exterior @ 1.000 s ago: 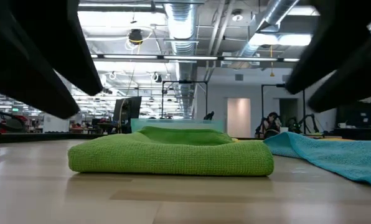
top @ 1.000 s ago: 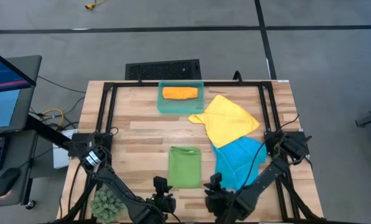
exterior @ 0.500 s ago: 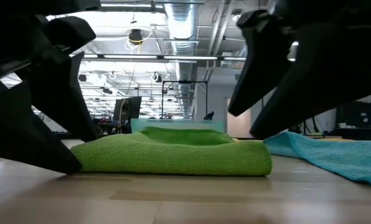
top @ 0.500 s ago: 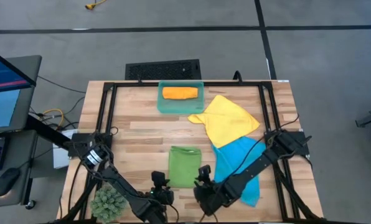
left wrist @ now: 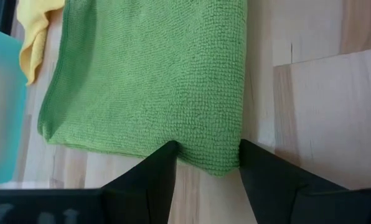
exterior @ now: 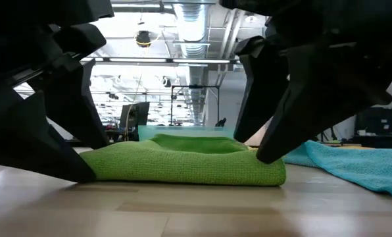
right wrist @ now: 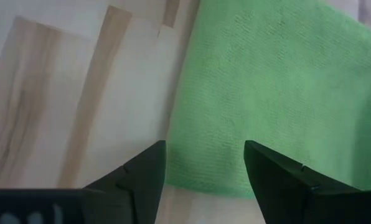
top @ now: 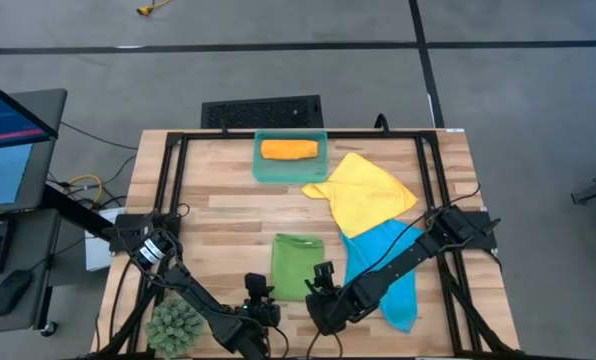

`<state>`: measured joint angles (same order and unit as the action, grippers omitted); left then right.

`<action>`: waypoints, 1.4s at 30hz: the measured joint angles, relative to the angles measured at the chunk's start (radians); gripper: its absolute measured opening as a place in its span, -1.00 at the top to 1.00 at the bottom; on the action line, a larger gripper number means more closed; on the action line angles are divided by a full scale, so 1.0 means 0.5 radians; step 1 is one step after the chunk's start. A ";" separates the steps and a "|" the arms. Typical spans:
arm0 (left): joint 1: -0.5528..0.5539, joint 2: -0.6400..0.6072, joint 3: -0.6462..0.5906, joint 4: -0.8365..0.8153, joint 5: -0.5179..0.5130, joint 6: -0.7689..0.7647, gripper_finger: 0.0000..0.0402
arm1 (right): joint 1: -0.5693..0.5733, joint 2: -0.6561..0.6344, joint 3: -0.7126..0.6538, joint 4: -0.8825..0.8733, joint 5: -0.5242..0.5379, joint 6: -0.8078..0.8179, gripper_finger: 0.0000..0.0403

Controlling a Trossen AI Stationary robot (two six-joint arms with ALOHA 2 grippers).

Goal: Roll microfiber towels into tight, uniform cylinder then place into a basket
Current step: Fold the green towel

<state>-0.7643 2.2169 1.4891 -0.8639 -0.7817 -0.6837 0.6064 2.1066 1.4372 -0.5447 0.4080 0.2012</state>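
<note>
Wooden table [top: 228,205] under a black frame, both arms reaching in from its near edge. Yellow towel [top: 366,192] spread loose right of centre, one corner touching the basket, its near part overlapping the blue towel [top: 386,262] lying crumpled along the right side. Green towel [top: 297,264] folded into a flat rectangle at the middle near edge, just beside the blue one. Teal basket [top: 263,169] at the far edge, holding the orange towel [top: 289,150], already rolled. Spiky green plant ball [top: 174,325] at the near left corner. Left gripper [left wrist: 205,163] down at the green towel's near left corner, fingers part open to either side of that corner, gripping nothing. Right gripper [right wrist: 205,163] at the near right corner, likewise part open astride the edge, tips resting low against the cloth in the low view.
</note>
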 joint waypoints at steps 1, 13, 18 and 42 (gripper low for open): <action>0.001 0.000 0.000 0.002 0.003 -0.004 0.18 | 0.001 0.024 -0.002 0.004 0.000 -0.001 -0.19; 0.016 0.004 0.002 0.044 0.137 -0.019 0.65 | 0.017 0.096 0.003 0.046 0.064 0.069 0.03; 0.016 0.006 0.006 0.050 0.163 -0.087 0.95 | 0.034 0.098 -0.002 0.029 0.063 0.069 0.61; -0.018 0.011 0.532 -0.225 0.524 -0.032 0.97 | 0.268 0.103 0.252 -0.194 0.081 0.192 0.93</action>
<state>-0.7734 2.2224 1.7550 -0.9766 -0.5198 -0.6998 0.7402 2.1583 1.5631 -0.6417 0.4483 0.2971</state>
